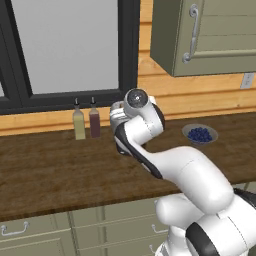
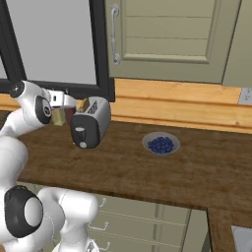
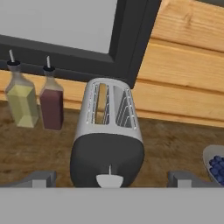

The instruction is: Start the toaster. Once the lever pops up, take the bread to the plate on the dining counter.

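So the widest thing here is the worktop [image 2: 147,172], a dark wooden bench running under the window [image 1: 65,45] and the grey-green wall cabinet [image 2: 167,39], with drawers below its front edge. On it, toward the back edge near the window frame, stands the toaster [image 2: 91,120], silver-grey with its black end face turned to the front edge; in the hand view the bread [image 3: 101,105] sits low in the left slot, a tan sliver between the wires. Off to the toaster's right, further along the bench, is a small bowl of blueberries [image 2: 161,143], and against the back edge to its left stand two bottles, a yellow bottle [image 3: 20,98] and a dark red bottle [image 3: 51,103], just beside each other. The gripper [image 3: 111,179] hovers in front of the black end face with its jaws spread as wide as they go and nothing between them. The lever [image 3: 109,169] is a thin tab above the round knob [image 3: 109,180], and it looks not yet pressed. The risk, as I judge it, is that wide jaws straddle the narrow tab and come down on the knob or the casing instead, shoving the light toaster back toward the bottles rather than starting it.
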